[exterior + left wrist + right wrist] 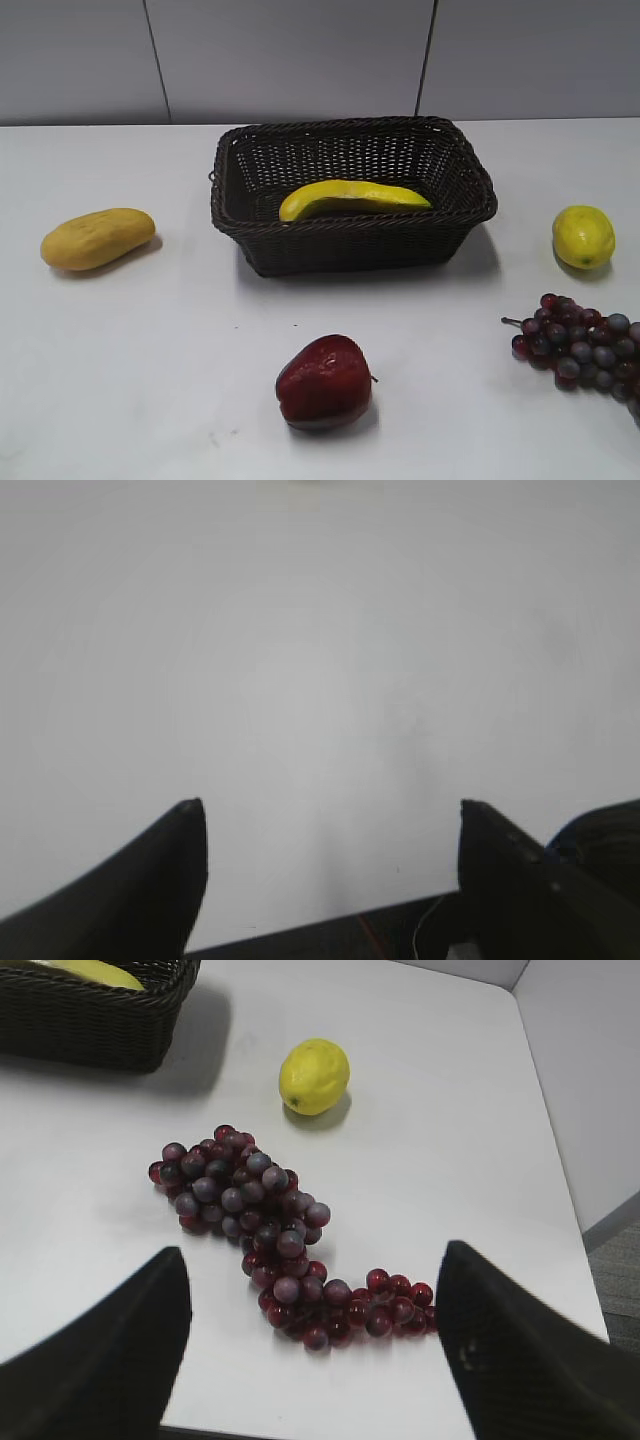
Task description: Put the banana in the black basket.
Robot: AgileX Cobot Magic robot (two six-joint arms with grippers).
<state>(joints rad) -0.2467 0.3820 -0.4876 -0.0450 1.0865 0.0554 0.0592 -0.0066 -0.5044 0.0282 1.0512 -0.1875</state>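
The banana, long, curved and bright yellow, lies inside the black basket, a dark woven wicker basket at the middle back of the table. A corner of the basket with a bit of the banana shows at the top left of the right wrist view. Neither gripper shows in the exterior view. My left gripper is open and empty over bare white table. My right gripper is open and empty above a grape bunch, away from the basket.
A yellow-orange oval fruit lies left of the basket. A lemon lies to its right. A red apple sits in front. A dark red grape bunch lies at the front right near the table's edge.
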